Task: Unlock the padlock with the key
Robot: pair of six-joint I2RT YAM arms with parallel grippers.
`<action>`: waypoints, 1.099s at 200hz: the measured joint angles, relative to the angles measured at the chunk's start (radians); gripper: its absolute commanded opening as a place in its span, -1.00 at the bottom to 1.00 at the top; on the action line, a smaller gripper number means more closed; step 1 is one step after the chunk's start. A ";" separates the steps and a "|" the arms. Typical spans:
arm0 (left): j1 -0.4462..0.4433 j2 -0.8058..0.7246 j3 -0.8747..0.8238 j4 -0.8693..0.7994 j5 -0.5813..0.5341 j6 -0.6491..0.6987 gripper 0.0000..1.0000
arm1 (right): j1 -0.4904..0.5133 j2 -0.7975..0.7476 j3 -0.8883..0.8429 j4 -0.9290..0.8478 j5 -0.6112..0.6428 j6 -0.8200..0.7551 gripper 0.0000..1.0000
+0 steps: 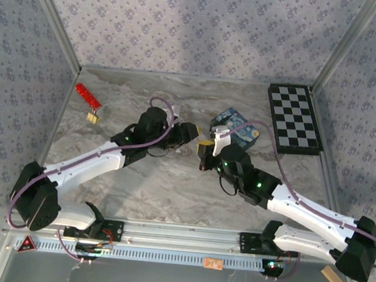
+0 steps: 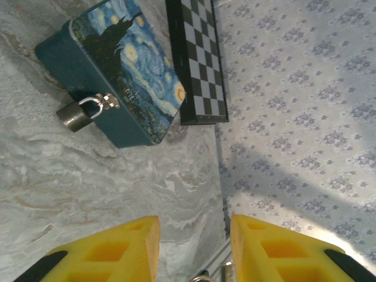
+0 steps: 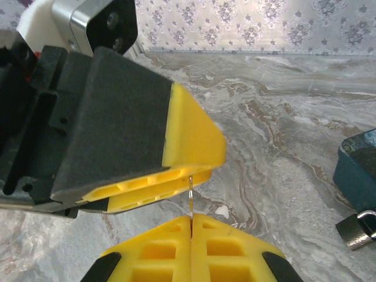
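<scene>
Marble table [image 1: 171, 179] carried the blue box [image 2: 117, 64] right of centre, toward the back, its padlock [image 2: 76, 114] hanging from its side, while at lower centre our right gripper [image 3: 191, 220] clenched the key [image 3: 191, 198], a thin silver sliver, our left gripper [image 2: 195, 222] parted, we judged for a handover

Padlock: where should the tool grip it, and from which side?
I'd grip the padlock by its dark body, across the two side edges, coming from the table side, away from the blue box. The thin shackle is threaded through the box's hasp and the box wall blocks the other side. Leave the bottom end free for the key.
</scene>
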 measured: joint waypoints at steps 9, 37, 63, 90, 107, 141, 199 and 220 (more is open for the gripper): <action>0.000 0.003 0.002 -0.003 0.002 0.000 -0.32 | 0.000 0.002 0.000 0.000 0.004 -0.001 -1.00; 0.000 0.010 0.006 -0.001 0.015 0.000 -0.38 | -0.001 0.015 0.000 0.001 0.004 -0.004 -1.00; 0.000 0.016 0.008 0.000 0.024 -0.002 -0.47 | -0.001 0.035 0.000 0.001 0.004 -0.005 -1.00; 0.000 0.016 0.011 0.000 0.026 -0.002 -0.56 | -0.001 0.043 0.000 0.002 0.005 -0.008 -1.00; 0.000 0.016 0.011 -0.001 0.025 -0.003 -0.59 | -0.001 0.045 0.000 0.005 0.005 -0.008 -1.00; 0.000 0.026 0.012 -0.003 0.028 -0.002 -0.67 | 0.000 0.050 0.000 0.008 0.005 -0.014 -1.00; 0.000 0.035 0.017 -0.003 0.029 -0.003 -0.75 | 0.026 0.060 0.000 0.016 0.033 -0.050 -1.00; 0.000 0.035 0.017 -0.003 0.032 -0.003 -0.57 | 0.061 0.066 0.000 0.016 0.079 -0.091 -1.00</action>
